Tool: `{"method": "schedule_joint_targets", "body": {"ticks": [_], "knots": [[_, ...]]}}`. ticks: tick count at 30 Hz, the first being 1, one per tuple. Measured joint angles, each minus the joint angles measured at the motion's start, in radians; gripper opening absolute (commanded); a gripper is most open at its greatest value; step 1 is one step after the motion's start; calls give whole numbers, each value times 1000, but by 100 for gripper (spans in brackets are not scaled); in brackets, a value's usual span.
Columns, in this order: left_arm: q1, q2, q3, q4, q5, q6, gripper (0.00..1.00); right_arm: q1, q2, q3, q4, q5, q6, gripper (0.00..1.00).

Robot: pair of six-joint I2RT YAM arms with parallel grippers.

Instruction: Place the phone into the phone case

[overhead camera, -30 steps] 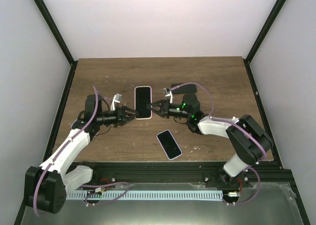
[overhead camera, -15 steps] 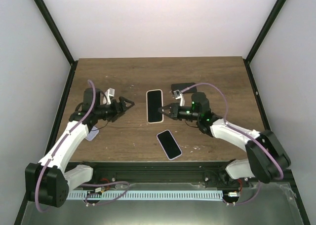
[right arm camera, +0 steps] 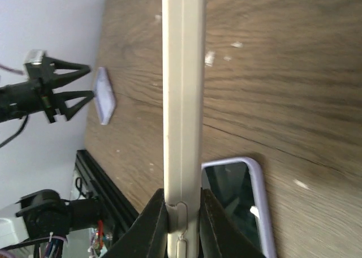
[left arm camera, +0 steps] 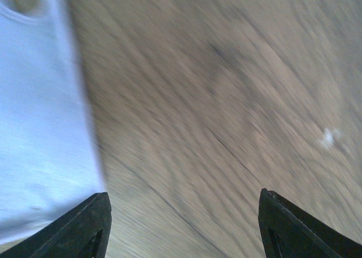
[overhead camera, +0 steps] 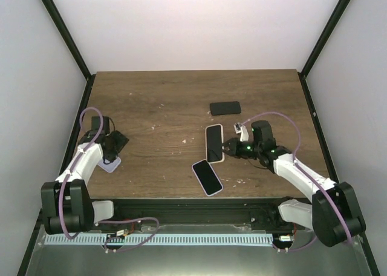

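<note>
My right gripper is shut on the edge of a phone with a cream rim, holding it well above the table right of centre. In the right wrist view the fingers clamp its cream side near the buttons. A pale lilac-blue empty phone case lies at the left edge; it also shows in the left wrist view. My left gripper is open and empty just above and beside that case, with bare wood between its fingertips.
A phone in a lilac case lies face up near the front edge, just below the held phone; it also shows in the right wrist view. A black phone lies farther back. The black frame rail runs along the near edge.
My right gripper has carried the cream-rimmed phone right and nearer to the front. My left arm let go of it and drew back left to the pale case.
</note>
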Motion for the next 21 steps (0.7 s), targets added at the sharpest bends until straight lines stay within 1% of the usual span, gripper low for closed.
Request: {"method": "schedule_joint_targets", "body": {"ticks": [4,7,10,13,16,21], "knots": [[64,-1,0,-43,-177,-63,68,-61,22,-52,-42,-26,-38,9],[118,0,0,-80,-294,-104,68,-82,56,-79,-50,-57,-55,10],[171,0,0,-102,-368,-133,66,-90,91,-90,-72,-67,-70,11],[221,1,-13,-85,-393,-137,62,-95,111,-90,-80,-56,-92,11],[251,19,-53,-42,-371,-129,60,-104,117,-91,-100,-25,-111,11],[253,80,-96,16,-328,-116,60,-112,121,-100,-92,-9,-114,13]]}}
